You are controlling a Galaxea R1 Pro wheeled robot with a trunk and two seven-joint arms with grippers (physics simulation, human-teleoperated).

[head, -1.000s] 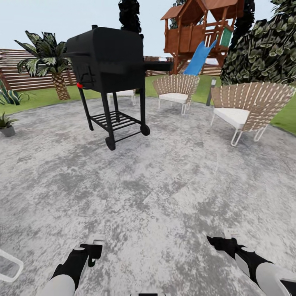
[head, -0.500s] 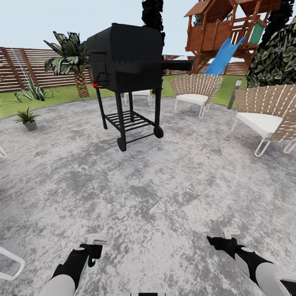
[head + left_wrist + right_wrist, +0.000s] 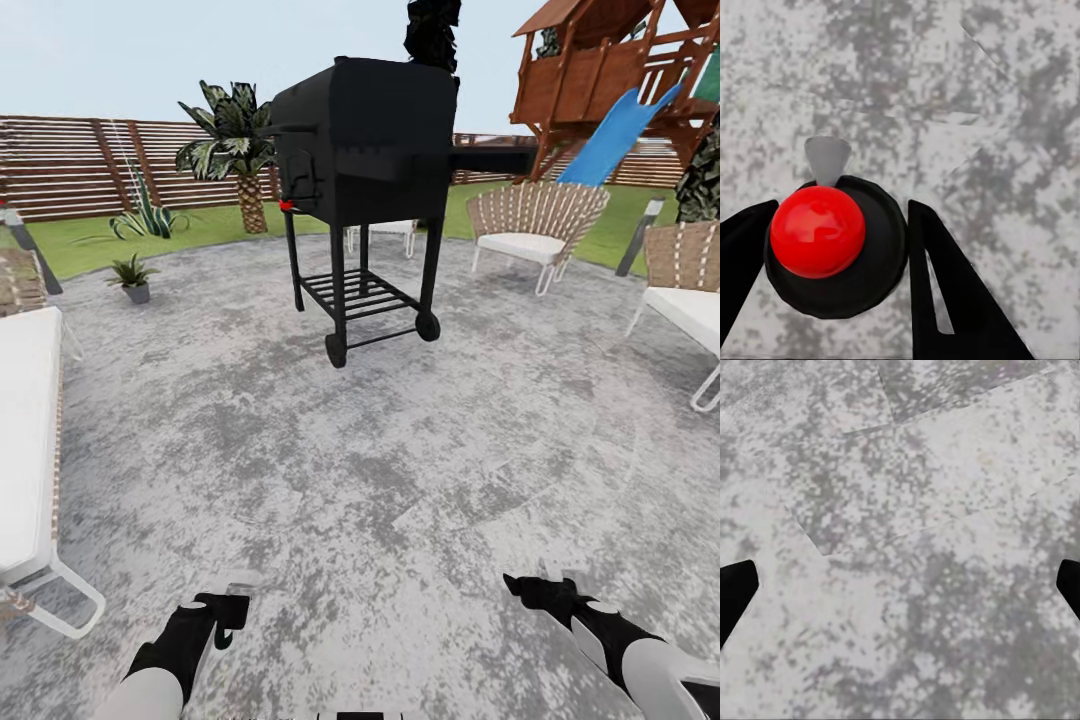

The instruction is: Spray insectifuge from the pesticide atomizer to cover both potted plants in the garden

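One potted plant [image 3: 132, 272], a low green rosette in a small grey pot, stands at the patio's far left edge. The second potted plant is out of view. My left gripper [image 3: 231, 604] hangs low at the front left, shut on the pesticide atomizer [image 3: 236, 583]. In the left wrist view the atomizer [image 3: 825, 240] shows end-on between the black fingers [image 3: 949, 292], as a dark round body with a red cap and a grey nozzle. At the front right my right gripper [image 3: 545, 586] is open, its fingertips far apart over bare paving in the right wrist view [image 3: 900, 589].
A black wheeled grill [image 3: 365, 160] stands ahead in the middle of the grey patio [image 3: 380, 450]. A white lounger [image 3: 25, 450] is close on the left, wicker chairs [image 3: 535, 225] on the right. Behind are a palm [image 3: 235, 150], a spiky potless plant [image 3: 148, 215] and the slat fence [image 3: 90, 165].
The camera has turned left, so the whole scene has slid right; the potted plant has come further in and the lounger has appeared. Both arms hold the same pose.
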